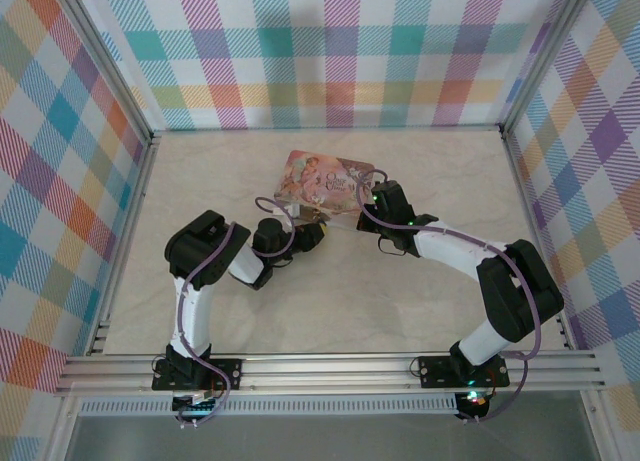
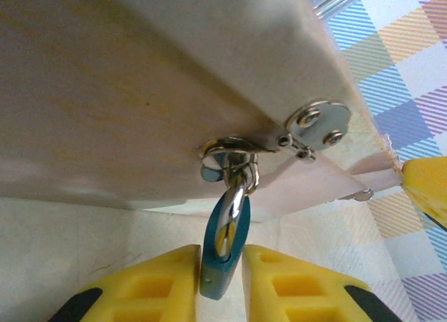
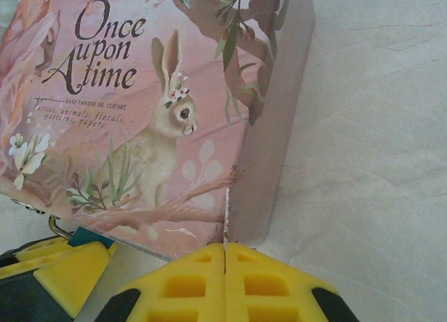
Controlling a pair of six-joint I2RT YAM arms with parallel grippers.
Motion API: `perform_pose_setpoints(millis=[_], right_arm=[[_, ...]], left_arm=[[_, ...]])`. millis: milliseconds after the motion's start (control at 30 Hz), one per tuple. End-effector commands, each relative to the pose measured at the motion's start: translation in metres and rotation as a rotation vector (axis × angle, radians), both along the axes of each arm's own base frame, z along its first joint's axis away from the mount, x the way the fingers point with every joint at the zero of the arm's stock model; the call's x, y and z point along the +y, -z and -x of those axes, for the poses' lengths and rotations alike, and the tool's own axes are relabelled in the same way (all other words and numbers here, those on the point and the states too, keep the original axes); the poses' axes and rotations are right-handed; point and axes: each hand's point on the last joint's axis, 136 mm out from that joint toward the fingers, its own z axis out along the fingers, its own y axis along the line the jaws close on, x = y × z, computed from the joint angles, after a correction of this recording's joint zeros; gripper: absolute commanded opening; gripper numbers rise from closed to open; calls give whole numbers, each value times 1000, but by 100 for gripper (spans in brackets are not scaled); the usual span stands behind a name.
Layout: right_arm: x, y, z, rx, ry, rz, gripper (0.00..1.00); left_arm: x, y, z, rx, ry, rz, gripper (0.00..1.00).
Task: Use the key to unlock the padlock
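**Padlock hanging at the tin's hasp**

The teal-blue padlock (image 2: 222,266) hangs by its shackle from the metal hasp (image 2: 230,153) of the pink tin (image 3: 140,126), which lies on the table (image 3: 377,126). The left fingers (image 2: 160,283) are part open around the padlock's body. The right fingers (image 3: 188,283), clenched together, sit at the tin's near corner.

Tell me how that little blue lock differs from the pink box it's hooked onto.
Size: the padlock is tiny, the tin many times bigger. Look: the padlock has a plain teal-blue body and silver shackle; the tin is pink, painted with a rabbit and "Once upon a time". Pose: the tin lies lid-up on the table, while the padlock hangs from the clasp on its side. Shared: they meet at that clasp.
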Motion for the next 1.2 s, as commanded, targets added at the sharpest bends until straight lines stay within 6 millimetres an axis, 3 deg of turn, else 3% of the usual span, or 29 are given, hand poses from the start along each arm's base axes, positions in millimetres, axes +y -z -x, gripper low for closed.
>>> perform_pose_setpoints(millis=[0,67,300,867,1167], right_arm=[[6,-16,-1,-46,-18,-19,0],[5,-16,-1,-47,-17,-18,0],[6,-15,0,-44,-17,-28,0],[6,-10,2,-34,-15,-31,0],[4,-11,2,-40,-13,-24,0]], left_arm=[[3,-9,-1,4,17,-9,25],[5,-8,0,13,8,-19,39],[9,-17,-6,-13,8,-31,42],[2,-28,-15,-29,31,-2,20],[4,-22,-8,9,51,-21,16]])
